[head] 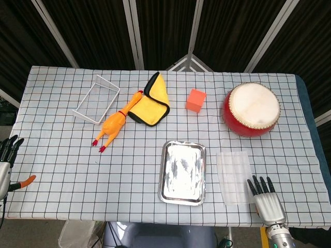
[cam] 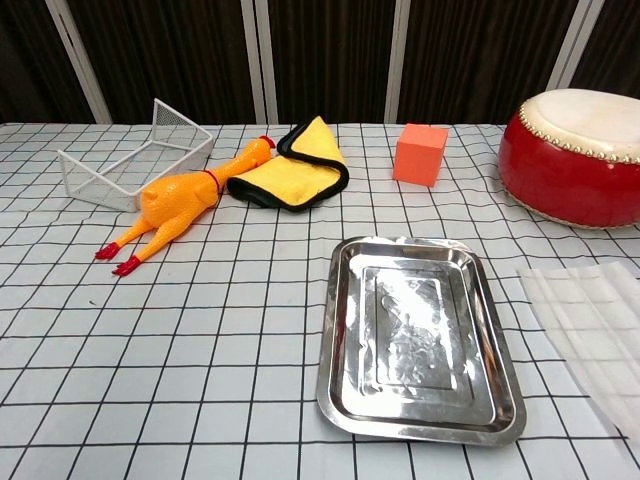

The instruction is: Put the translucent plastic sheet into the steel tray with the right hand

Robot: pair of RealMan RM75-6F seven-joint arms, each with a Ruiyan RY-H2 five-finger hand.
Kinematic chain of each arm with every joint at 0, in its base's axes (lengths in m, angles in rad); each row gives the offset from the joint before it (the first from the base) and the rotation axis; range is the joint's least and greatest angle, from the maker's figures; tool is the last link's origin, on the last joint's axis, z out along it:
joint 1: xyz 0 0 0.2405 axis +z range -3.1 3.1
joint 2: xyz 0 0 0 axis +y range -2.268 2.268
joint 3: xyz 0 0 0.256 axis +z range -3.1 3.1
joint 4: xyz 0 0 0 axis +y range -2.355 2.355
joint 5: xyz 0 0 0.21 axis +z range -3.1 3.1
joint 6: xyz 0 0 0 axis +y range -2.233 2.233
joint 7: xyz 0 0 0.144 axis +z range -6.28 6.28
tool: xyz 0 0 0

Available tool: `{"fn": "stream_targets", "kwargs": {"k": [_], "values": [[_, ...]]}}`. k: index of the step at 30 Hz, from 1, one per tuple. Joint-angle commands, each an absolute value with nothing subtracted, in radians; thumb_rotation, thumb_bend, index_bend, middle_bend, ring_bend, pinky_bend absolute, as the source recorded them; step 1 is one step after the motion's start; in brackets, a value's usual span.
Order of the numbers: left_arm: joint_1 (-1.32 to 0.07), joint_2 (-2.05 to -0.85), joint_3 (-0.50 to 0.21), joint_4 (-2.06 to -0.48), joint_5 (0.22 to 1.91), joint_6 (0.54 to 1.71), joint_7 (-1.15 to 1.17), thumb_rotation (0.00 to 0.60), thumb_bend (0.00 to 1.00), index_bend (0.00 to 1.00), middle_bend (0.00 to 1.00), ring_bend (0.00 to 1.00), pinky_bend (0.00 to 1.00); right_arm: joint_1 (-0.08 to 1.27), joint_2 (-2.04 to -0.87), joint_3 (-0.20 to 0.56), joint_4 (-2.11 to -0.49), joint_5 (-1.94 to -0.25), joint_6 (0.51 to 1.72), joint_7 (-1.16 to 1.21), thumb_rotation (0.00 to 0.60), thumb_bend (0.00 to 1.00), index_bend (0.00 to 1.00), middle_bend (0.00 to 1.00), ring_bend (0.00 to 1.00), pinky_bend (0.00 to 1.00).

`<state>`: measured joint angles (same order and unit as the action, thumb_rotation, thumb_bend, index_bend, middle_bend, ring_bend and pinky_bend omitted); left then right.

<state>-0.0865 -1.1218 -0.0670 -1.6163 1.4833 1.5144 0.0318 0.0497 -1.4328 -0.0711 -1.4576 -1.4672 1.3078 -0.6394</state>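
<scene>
The translucent plastic sheet lies flat on the checked cloth just right of the steel tray, apart from it. In the chest view the sheet runs off the right edge beside the tray, which holds nothing. My right hand sits at the table's near edge, fingers straight and apart, its fingertips close to the sheet's near right corner; contact cannot be judged. My left hand hangs off the table's left edge, fingers spread, holding nothing. Neither hand shows in the chest view.
A red drum stands at the back right, an orange cube behind the tray. A yellow cloth, a rubber chicken and a white wire basket lie at the back left.
</scene>
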Motion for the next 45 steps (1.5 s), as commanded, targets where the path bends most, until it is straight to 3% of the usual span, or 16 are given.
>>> {"fn": "stream_targets", "kwargs": {"k": [1,12,19,25,38,45], "values": [[-0.087,-1.122,-0.066,-1.617,1.485,1.514,0.032,0.6,0.0,0.0,0.0,0.0,0.0,0.058,-1.445,-0.067,-1.44,-1.479,1.309,-0.621,0.6,0.41,0.0,0.0,0.0,0.0],[-0.087,-1.121,-0.065,-1.62,1.482,1.512,0.034,0.6,0.0,0.0,0.0,0.0,0.0,0.076,-1.471,-0.058,-1.394,-1.49,1.302,-0.586,0.6,0.41,0.02,0.0,0.0,0.0],[-0.087,-1.122,-0.065,-1.621,1.482,1.511,0.035,0.6,0.0,0.0,0.0,0.0,0.0,0.084,-1.481,-0.074,-1.375,-1.564,1.344,-0.517,0.6,0.46,0.39,0.07,0.0,0.0],[-0.087,-1.122,-0.066,-1.622,1.478,1.509,0.033,0.6,0.0,0.0,0.0,0.0,0.0,0.091,-1.495,-0.077,-1.349,-1.618,1.383,-0.441,0.6,0.52,0.56,0.13,0.0,0.0],[-0.088,-1.122,-0.065,-1.622,1.48,1.508,0.033,0.6,0.0,0.0,0.0,0.0,0.0,0.104,-1.497,-0.071,-1.362,-1.672,1.427,-0.375,0.6,0.55,0.62,0.16,0.0,0.0],[-0.086,-1.121,-0.066,-1.62,1.478,1.511,0.031,0.6,0.0,0.0,0.0,0.0,0.0,0.146,-1.436,-0.004,-1.599,-1.697,1.462,-0.363,0.6,0.55,0.62,0.16,0.0,0.0]]}}
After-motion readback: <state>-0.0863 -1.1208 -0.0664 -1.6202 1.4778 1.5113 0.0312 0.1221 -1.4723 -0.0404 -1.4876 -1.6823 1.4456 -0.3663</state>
